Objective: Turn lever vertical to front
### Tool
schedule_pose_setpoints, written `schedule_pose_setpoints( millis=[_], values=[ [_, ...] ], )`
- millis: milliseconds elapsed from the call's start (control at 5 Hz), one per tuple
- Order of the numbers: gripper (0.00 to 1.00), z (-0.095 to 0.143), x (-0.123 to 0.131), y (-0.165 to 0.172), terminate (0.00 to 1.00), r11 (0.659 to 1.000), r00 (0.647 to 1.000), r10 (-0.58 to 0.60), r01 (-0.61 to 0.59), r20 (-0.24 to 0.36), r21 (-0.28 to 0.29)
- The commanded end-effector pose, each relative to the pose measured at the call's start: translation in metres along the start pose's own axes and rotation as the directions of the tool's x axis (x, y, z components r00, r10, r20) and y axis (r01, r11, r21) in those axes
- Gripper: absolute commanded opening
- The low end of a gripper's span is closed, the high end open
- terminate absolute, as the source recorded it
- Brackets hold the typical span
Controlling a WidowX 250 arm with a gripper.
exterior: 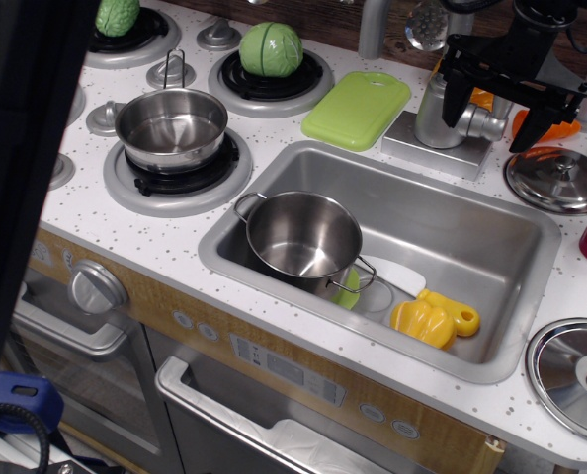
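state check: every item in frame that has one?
gripper: open, straddling the lever
lever: pointing right, not yet turned
sink pot: upright, empty, no lid
stove pot: upright, empty, no lid
back lid: off, on the counter
front lid: off, on the counter

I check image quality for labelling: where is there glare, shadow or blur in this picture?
In the observation.image view: glare on the pot in the sink and on both lids; a dark blurred shape covers the left edge; the black gripper over the lever lacks detail.
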State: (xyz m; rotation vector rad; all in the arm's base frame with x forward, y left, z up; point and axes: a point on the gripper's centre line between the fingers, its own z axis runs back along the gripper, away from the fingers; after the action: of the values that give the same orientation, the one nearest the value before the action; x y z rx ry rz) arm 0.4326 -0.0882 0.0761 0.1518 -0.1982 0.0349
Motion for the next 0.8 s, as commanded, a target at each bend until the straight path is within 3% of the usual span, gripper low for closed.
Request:
schedule_pose_setpoints(
  millis=[0, 200, 600],
  values=[
    [1.00, 0.000, 0.000, 0.000, 0.00, 1.000, 1.000, 0.000, 0.000, 0.000, 0.000],
    [1.00, 0.010, 0.009, -0.003, 0.00, 0.999, 0.998, -0.010, 0.007, 0.069, 0.038],
    [1.00, 0.015, 0.019, -0.003, 0.00, 0.998, 0.967, 0.058, -0.058, 0.247, -0.010]
  ],
)
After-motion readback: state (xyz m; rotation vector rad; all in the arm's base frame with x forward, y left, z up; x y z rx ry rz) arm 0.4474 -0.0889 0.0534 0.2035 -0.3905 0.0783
